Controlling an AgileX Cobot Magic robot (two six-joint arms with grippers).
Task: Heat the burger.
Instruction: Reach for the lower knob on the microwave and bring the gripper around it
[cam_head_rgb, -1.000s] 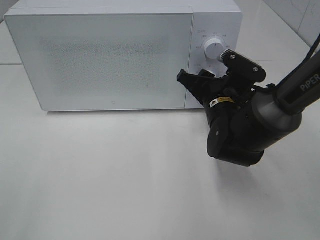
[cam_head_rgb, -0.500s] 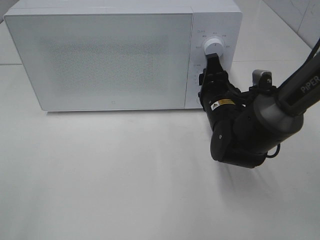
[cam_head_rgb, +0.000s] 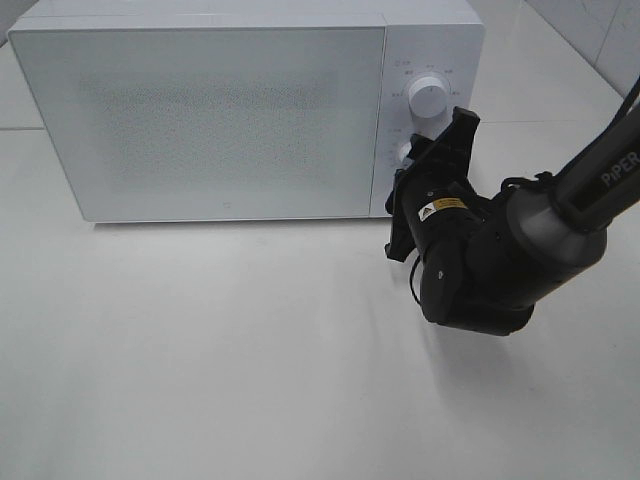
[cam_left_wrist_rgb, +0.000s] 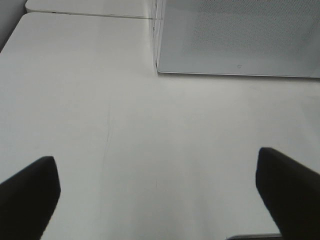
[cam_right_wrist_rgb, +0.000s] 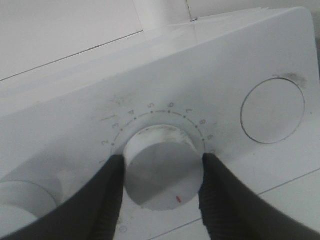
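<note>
The burger is out of view. The white microwave (cam_head_rgb: 230, 120) stands at the back of the table with its door closed. My right gripper (cam_head_rgb: 412, 160) is at its control panel, below the upper knob (cam_head_rgb: 428, 97). In the right wrist view the two dark fingers (cam_right_wrist_rgb: 107, 200) press on both sides of the lower white dial (cam_right_wrist_rgb: 162, 175), whose red mark points away from the numbered scale. My left gripper (cam_left_wrist_rgb: 159, 187) is open and empty above the bare table, and the microwave's lower corner (cam_left_wrist_rgb: 160, 70) is ahead of it.
A round push button (cam_right_wrist_rgb: 272, 110) sits beside the gripped dial on the panel. The right arm (cam_head_rgb: 560, 215) reaches in from the right edge. The white table (cam_head_rgb: 200, 340) spreads in front of the microwave. A tiled wall is at the far right.
The right gripper has twisted at the wrist against the control panel, from lying level to upright and then tilted, and now sits on the lower dial.
</note>
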